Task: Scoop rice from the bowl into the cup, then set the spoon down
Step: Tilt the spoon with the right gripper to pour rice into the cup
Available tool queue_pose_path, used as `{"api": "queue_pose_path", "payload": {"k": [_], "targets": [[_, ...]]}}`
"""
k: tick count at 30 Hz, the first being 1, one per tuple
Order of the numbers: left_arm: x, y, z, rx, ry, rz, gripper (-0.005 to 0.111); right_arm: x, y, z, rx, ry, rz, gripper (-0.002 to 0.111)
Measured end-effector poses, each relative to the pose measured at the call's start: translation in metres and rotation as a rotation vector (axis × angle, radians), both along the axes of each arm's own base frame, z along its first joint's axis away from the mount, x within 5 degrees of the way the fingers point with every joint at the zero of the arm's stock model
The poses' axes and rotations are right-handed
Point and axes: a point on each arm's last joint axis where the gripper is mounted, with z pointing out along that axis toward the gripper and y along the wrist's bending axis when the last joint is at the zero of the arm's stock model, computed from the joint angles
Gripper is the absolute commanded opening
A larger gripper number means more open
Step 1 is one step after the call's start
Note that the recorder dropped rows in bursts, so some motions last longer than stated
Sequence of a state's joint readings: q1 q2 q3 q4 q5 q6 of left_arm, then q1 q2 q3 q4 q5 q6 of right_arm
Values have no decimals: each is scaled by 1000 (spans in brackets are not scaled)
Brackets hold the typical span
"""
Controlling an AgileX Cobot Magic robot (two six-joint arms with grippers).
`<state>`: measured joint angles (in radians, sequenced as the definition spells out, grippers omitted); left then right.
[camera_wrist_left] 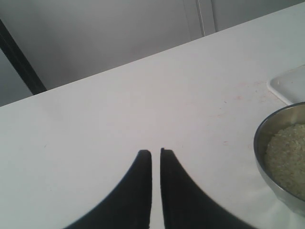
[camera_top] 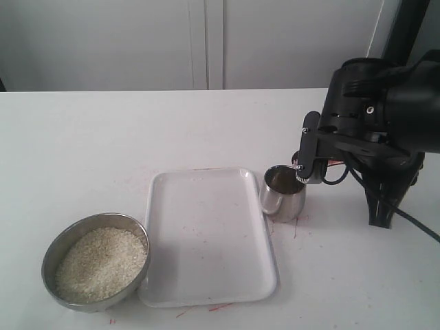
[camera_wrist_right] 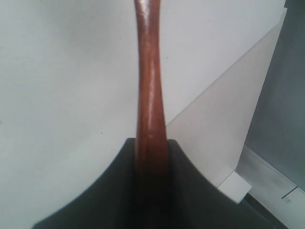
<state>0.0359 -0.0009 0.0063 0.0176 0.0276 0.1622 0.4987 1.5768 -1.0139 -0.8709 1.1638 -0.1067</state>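
When taken from the near edge of the table (camera_top: 82, 137) outward: first one bowl (camera_top: 53, 249), wide and dull grey, at the front left, filled most of the way with rice (camera_top: 101, 263) in a single off-white heap. Just beside it on the right, one white rectangular tray (camera_top: 206, 234), its rim meeting the bowl's or nearly so, impossible to tell which. Thin red scratch marks (camera_top: 218, 306) on the tabletop by the tray's near edge.

Past the tray's far right corner, one small shiny cup (camera_top: 280, 199), upright, just beside the tray; contents not discernible. Well to the right of the cup, above the table, right gripper (camera_top: 302, 175), slanting down, well apart from the bowl and rice, with the tray lying between. Clamped on one spoon (camera_wrist_right: 150, 86): in the right wrist view, the reddish-brown handle is pinched between dark fingers (camera_wrist_right: 95, 200) and runs straight out from them. Scooping end outside that frame and not discernible in the exterior view.

Left gripper (camera_wrist_left: 156, 152) visible in the left wrist view only: two dark fingers (camera_wrist_left: 136, 195) drawn together to a thin slit, nothing between them, over bare table, with the bowl and rice near and a corner of the tray beyond.

Farthest back, pale wall panels (camera_top: 206, 41) behind the table.
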Motion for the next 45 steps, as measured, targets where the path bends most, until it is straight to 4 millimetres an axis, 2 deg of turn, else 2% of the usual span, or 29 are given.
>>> {"api": "queue_pose_path", "payload": {"k": [11,15,34,45], "targets": [[0,0,0,0,0,0,14,-4,13,0,-6,-2,48,0],[0,0,0,0,0,0,14,-4,16,4,-60,-21,86,0],[0,0,0,0,0,0,14,1,16,15,-207,-87,159,0],[0,0,0,0,0,0,14,3,16,16,-260,-61,209,0]]}}
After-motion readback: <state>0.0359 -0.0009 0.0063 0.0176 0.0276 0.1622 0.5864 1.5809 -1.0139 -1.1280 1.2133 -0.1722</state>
